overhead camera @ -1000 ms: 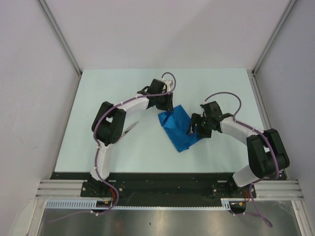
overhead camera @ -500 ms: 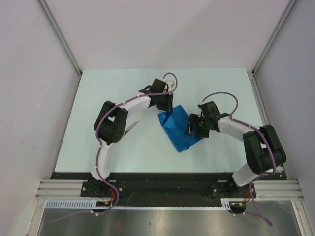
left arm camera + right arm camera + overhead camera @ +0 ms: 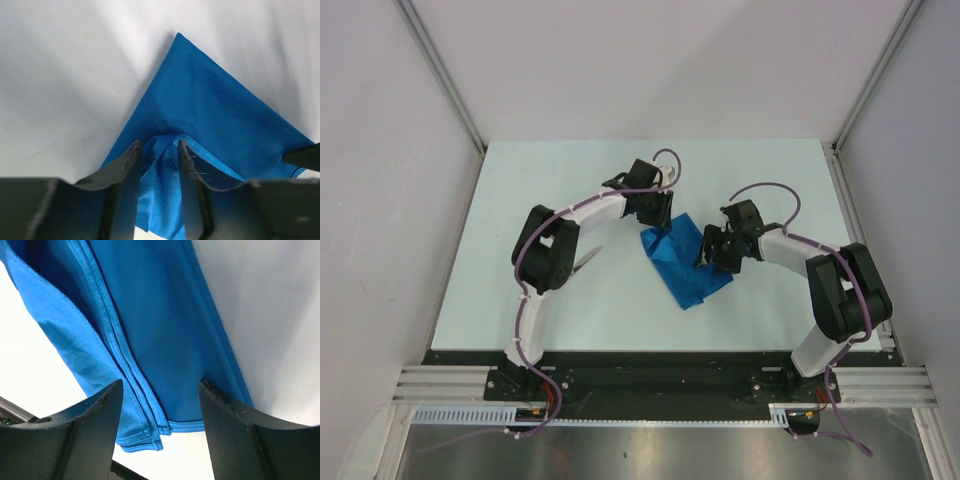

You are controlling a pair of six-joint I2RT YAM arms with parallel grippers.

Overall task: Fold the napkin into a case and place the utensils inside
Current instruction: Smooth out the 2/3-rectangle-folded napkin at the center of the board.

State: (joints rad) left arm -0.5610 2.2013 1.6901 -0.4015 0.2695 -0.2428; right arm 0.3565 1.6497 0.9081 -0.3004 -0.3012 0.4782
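Folded napkin (image 3: 682, 265) lies on the table (image 3: 570, 180); left gripper (image 3: 159, 147), at its far corner, is nearly closed, above a raised fold; right gripper (image 3: 161, 387) spreads wide above its hemmed edge, holding nothing

Woven cloth napkin (image 3: 215, 115), slight sheen, stitched hems; table (image 3: 520, 200) smooth, matt

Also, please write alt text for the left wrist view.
The left end effector holds its dark fingers apart over a raised fold of the blue napkin. The napkin's corner points away across the white table.
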